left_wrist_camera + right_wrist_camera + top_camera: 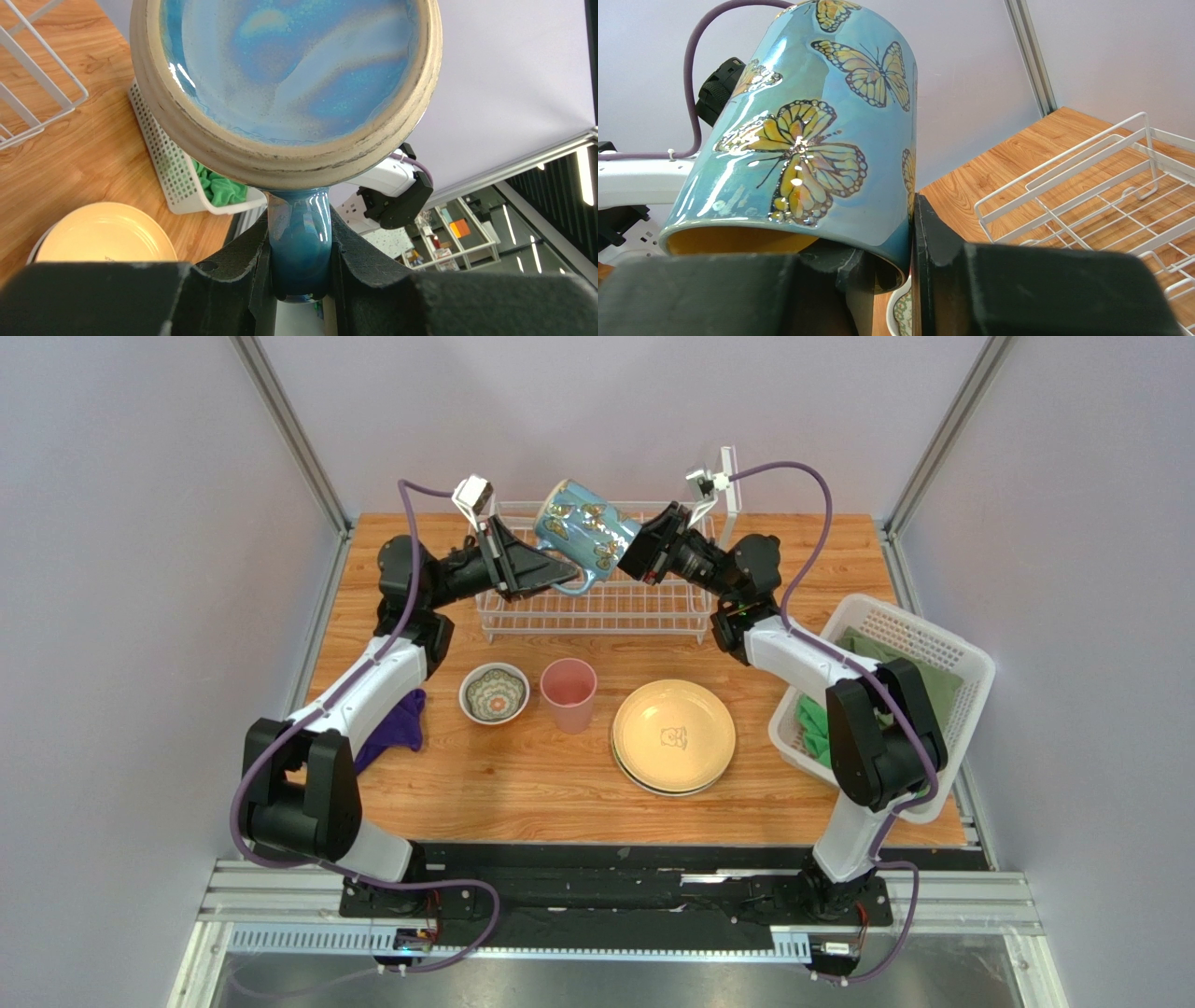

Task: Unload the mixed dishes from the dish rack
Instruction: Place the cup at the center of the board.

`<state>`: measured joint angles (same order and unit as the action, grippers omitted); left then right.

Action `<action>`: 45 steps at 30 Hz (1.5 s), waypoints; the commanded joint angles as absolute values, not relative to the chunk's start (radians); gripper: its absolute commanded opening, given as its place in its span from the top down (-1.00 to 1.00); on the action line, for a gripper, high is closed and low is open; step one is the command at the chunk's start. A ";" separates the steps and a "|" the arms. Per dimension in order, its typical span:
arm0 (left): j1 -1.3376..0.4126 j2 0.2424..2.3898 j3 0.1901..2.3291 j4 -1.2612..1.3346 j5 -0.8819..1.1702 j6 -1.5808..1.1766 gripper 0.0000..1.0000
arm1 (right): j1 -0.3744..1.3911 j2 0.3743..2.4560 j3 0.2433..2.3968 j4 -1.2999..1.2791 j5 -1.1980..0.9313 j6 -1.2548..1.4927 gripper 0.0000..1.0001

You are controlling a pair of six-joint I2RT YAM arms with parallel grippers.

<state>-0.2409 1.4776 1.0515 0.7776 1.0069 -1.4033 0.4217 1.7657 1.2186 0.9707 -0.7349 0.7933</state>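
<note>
Bowl [494, 693], tumbler [568, 693] and plates [673, 737] in a row before the rack [603, 611], mug [586, 529] above it, basket [919, 633] right.

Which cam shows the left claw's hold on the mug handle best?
Left wrist: the blue mug handle sits clamped in the left claw. Right wrist shows only butterfly wall and rim; top external shows the handle tiny.
</note>
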 commanded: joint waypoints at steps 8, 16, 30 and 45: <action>-0.262 1.407 1.068 0.769 0.976 -1.339 0.38 | 0.422 1.761 1.247 1.057 -0.841 0.746 1.00; -0.259 1.405 1.068 0.718 0.974 -1.286 -0.23 | 0.416 1.759 1.239 1.075 -0.844 0.764 1.00; -0.219 1.307 1.049 0.473 0.919 -1.040 -0.40 | 0.396 1.735 1.239 1.074 -0.844 0.776 1.00; -0.164 1.226 1.098 0.080 0.746 -0.697 -0.51 | 0.388 1.668 1.226 0.984 -0.841 0.729 1.00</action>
<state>-0.1890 1.2671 1.0416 0.1856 0.8452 -0.8364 0.3908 1.7653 1.2114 0.9592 -0.8467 0.7559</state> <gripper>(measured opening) 0.753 0.164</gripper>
